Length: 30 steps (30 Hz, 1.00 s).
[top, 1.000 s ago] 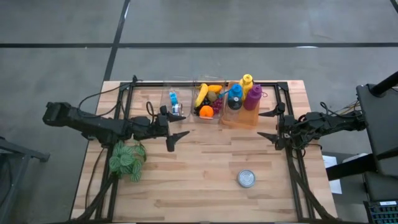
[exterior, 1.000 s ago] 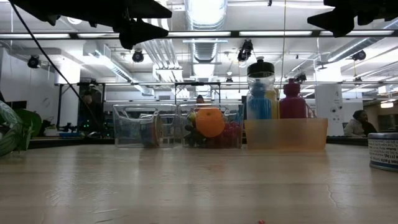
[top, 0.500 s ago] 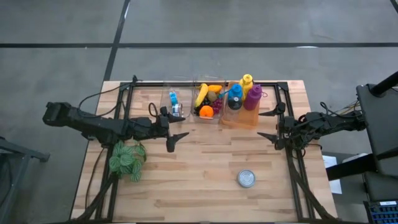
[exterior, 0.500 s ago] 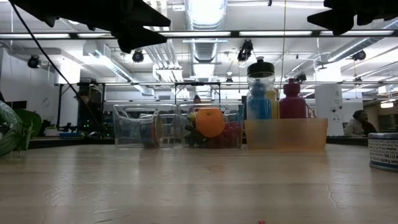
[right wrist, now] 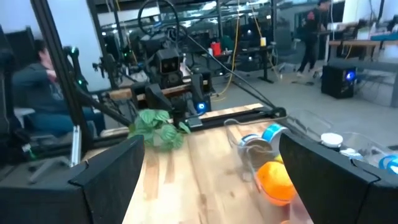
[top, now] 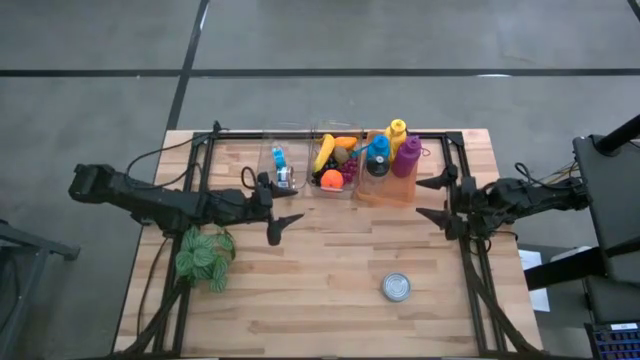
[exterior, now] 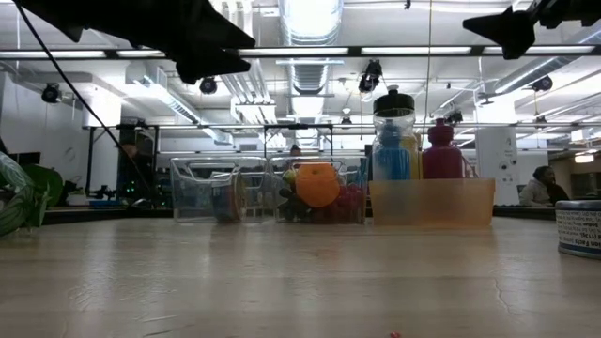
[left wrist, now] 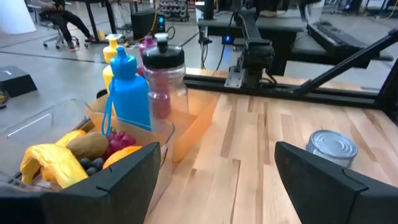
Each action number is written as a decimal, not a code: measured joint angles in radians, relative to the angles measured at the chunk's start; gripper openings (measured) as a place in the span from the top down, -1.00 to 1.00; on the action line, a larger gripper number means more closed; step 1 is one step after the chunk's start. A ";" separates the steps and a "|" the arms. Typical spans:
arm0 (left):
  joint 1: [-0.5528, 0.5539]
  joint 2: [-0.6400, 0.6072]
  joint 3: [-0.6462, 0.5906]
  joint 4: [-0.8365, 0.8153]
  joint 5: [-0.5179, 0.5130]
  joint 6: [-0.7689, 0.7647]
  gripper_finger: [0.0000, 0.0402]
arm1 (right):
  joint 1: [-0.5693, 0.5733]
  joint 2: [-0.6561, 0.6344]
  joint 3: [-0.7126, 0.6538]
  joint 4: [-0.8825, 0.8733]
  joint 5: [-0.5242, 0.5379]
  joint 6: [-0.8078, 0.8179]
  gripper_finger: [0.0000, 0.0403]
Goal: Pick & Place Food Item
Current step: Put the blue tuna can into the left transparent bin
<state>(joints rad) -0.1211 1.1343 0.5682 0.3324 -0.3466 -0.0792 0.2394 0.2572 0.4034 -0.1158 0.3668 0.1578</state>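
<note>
Fruit (top: 335, 158) sits in the clear middle box (top: 333, 186) at the table's back. Left gripper (top: 281, 207) hangs nearer, fingers open and empty. Right gripper (top: 433, 199), also open, waits farther away.

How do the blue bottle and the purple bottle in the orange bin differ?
The blue bottle is blue all over; the purple bottle is purple all over, cap included. In the low view a clear black-capped bottle stands taller. Both stand upright in the orange bin.
</note>
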 joint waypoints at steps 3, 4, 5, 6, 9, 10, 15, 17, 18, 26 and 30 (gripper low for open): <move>-0.001 0.000 0.000 -0.012 0.000 -0.004 -0.60 | 0.000 0.002 0.000 0.002 0.000 0.014 -0.84; -0.001 0.000 0.000 -0.012 0.000 -0.014 -0.60 | 0.000 0.002 0.000 0.002 0.000 0.010 -0.84; -0.001 0.000 0.000 -0.012 0.000 -0.035 -0.60 | 0.000 0.002 0.000 0.002 0.000 0.006 -0.84; -0.001 0.000 0.000 -0.012 0.000 -0.059 -0.60 | 0.000 0.002 0.000 0.002 0.000 0.006 -0.84; -0.001 0.000 0.000 -0.013 0.000 -0.106 -0.60 | 0.000 0.002 0.000 0.000 0.000 -0.006 -0.84; -0.001 0.000 0.000 -0.013 0.000 -0.111 -0.60 | 0.000 0.002 0.000 0.001 0.000 -0.002 -0.84; -0.001 0.000 0.000 -0.013 0.000 -0.112 -0.60 | 0.000 0.003 0.000 0.032 -0.001 0.034 -0.84; -0.001 0.000 0.000 -0.014 0.000 -0.112 -0.60 | 0.000 0.010 0.000 0.069 -0.001 0.053 -0.84; -0.001 0.000 0.000 -0.014 0.000 -0.112 -0.60 | 0.000 0.015 0.000 0.083 -0.001 0.053 -0.84; -0.002 0.000 0.000 -0.014 0.000 -0.111 -0.60 | 0.000 0.117 0.000 0.118 0.000 0.092 -0.40; -0.002 0.000 0.000 -0.014 0.000 -0.111 -0.60 | 0.000 0.151 0.000 0.134 0.000 0.123 0.13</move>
<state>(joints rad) -0.1226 1.1343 0.5682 0.3180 -0.3463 -0.1905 0.2394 0.4084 0.4034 0.0177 0.3668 0.2805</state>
